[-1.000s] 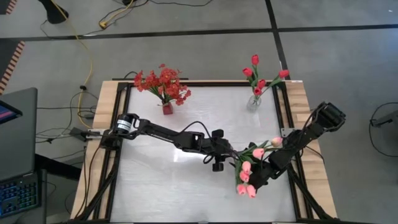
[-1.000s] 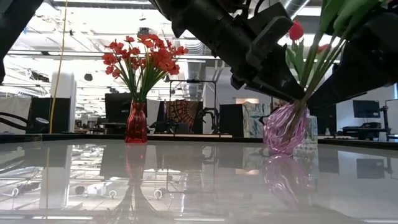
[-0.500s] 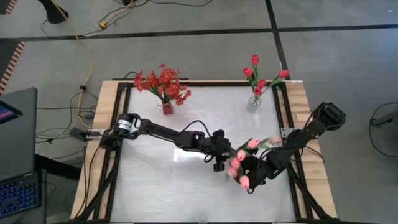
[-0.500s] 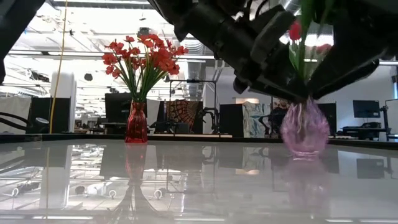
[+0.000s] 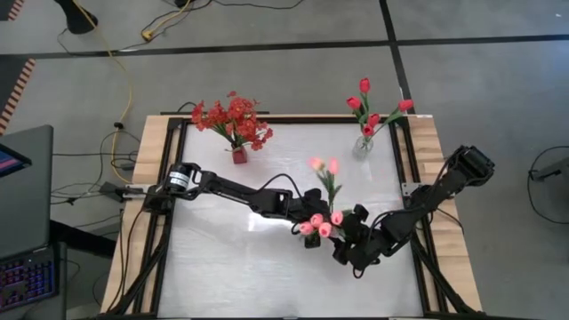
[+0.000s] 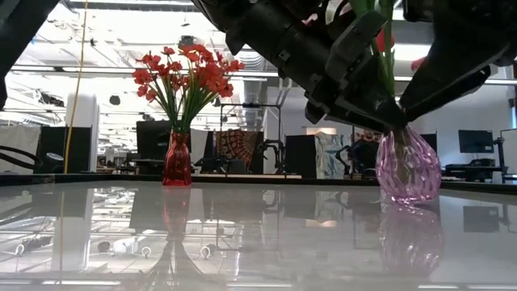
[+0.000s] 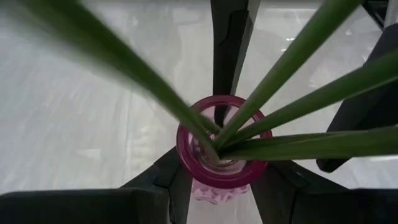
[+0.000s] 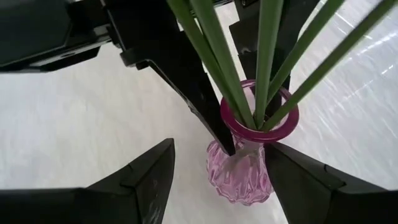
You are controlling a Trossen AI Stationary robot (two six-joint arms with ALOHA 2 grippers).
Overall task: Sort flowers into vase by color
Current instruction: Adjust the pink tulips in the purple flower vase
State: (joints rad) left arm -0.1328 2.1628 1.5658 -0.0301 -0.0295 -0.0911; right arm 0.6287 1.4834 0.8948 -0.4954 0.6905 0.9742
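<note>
A pink glass vase (image 6: 408,170) stands upright at the table's right centre. It holds several pink tulips (image 5: 320,222) on green stems (image 8: 264,56). My left gripper (image 7: 221,186) reaches in from the left and is shut on the vase. My right gripper (image 8: 217,186) comes from the right and stays open, one finger on either side of the vase's belly (image 8: 239,177). The blossoms hide the vase in the high view. My left gripper pinches the vase's neck (image 7: 198,184), just under the rim (image 7: 186,134), between its two fingers. The fingers slant down from the table's left. The vase stays upright with its base on the table. My right gripper has one finger (image 8: 292,174) close against the belly; whether it touches I cannot tell.
At the far left stands a red vase (image 5: 238,156) with bushy red sprays (image 5: 233,120). A clear vase (image 5: 362,147) with red tulips (image 5: 369,111) stands at the far right. Bare table lies at the middle and near left.
The pink vase has tipped from leaning to upright. Its tulips have swung left, from leaning right and near to over my left gripper, two of them toward the far edge. My right gripper has risen a little, turned, and shifted slightly left, staying open.
</note>
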